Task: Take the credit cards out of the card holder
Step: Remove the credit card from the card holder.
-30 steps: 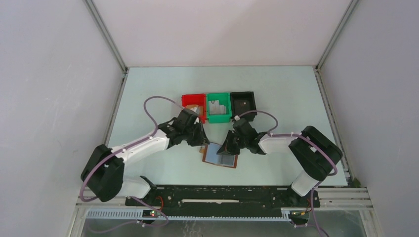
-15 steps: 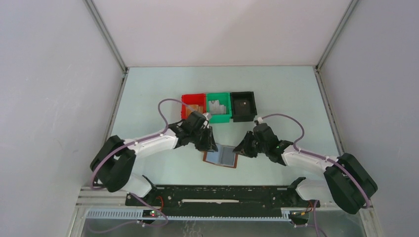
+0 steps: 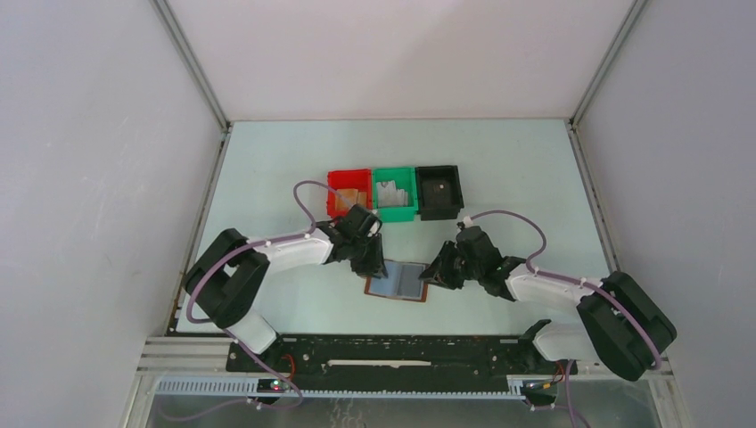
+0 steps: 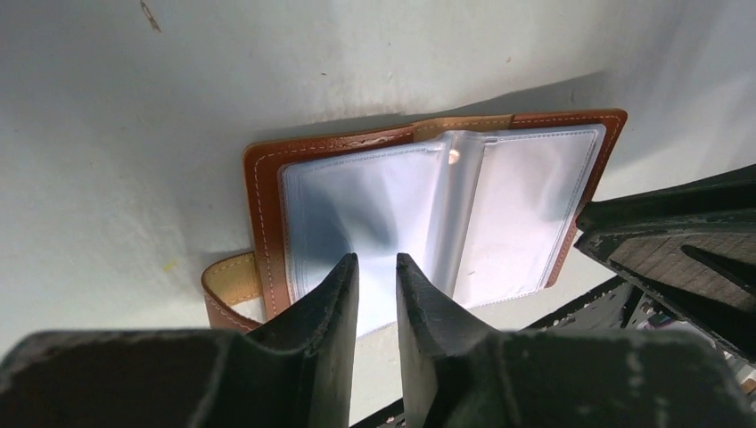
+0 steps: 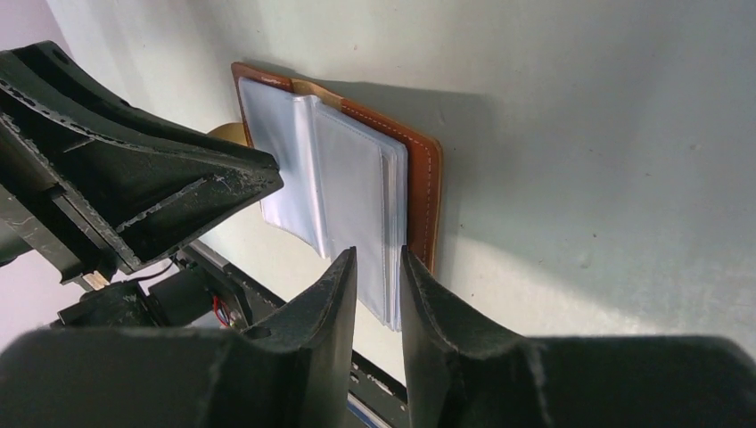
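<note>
The card holder (image 3: 398, 282) lies open on the table, brown leather with clear blue-grey sleeves facing up. It also shows in the left wrist view (image 4: 526, 205) and the right wrist view (image 5: 357, 187). Its brown side tab (image 4: 227, 285) sticks out at the left. No dark credit cards show. My left gripper (image 3: 379, 265) (image 4: 376, 260) hangs over the left panel, jaws a narrow gap apart and empty. My right gripper (image 3: 429, 275) (image 5: 379, 254) is at the right panel, jaws a narrow gap apart, with the sleeves' edge in line with the gap.
A red bin (image 3: 349, 190) with tan blocks, a green bin (image 3: 394, 192) and a black bin (image 3: 439, 190) stand in a row just behind the card holder. The black base rail (image 3: 401, 352) runs along the near edge.
My left gripper has moved right and down to the card holder's left edge. My right arm has swung outward and its gripper has shifted from above the holder to its right edge.
</note>
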`<state>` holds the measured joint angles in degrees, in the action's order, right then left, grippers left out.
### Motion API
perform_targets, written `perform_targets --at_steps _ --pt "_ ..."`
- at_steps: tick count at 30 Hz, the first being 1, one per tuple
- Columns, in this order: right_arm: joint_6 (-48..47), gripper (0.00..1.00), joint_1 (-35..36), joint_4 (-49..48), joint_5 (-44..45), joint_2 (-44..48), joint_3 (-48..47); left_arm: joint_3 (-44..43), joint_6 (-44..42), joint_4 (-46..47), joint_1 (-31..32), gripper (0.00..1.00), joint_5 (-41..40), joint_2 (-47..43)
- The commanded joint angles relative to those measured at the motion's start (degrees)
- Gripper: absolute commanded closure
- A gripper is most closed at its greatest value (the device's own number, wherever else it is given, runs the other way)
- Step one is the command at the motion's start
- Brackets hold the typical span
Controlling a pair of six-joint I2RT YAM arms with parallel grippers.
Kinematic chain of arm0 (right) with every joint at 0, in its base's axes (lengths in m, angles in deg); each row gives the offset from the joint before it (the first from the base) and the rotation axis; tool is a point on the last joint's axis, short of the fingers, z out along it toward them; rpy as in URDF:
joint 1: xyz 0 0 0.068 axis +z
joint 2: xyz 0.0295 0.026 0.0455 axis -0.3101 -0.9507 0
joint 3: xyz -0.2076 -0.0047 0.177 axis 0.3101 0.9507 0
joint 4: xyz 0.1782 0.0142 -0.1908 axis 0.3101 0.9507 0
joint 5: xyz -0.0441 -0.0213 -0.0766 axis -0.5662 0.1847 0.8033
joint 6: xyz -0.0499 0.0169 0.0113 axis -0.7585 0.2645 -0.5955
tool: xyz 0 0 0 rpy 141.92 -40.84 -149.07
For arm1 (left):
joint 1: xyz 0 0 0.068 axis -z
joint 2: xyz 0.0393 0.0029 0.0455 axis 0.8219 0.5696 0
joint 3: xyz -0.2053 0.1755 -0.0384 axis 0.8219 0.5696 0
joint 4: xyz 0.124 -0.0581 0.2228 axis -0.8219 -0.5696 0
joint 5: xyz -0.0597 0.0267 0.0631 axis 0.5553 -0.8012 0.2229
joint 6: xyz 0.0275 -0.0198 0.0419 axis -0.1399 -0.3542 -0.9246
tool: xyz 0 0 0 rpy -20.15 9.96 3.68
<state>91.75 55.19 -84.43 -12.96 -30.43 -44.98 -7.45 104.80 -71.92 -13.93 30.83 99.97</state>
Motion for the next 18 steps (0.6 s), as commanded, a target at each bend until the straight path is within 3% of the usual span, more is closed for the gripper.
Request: perform_targets --at_steps 1,18 --pt "0.54 0.68 0.62 -4.40 -1.36 -1.27 -0.45 0.48 -1.23 1.70 -0.24 0.73 -0.58 1.27" --pt "0.62 0.67 1.58 -5.77 -0.65 -5.18 -0.89 1.37 -0.89 3.10 -0.21 0.73 0.38 1.64"
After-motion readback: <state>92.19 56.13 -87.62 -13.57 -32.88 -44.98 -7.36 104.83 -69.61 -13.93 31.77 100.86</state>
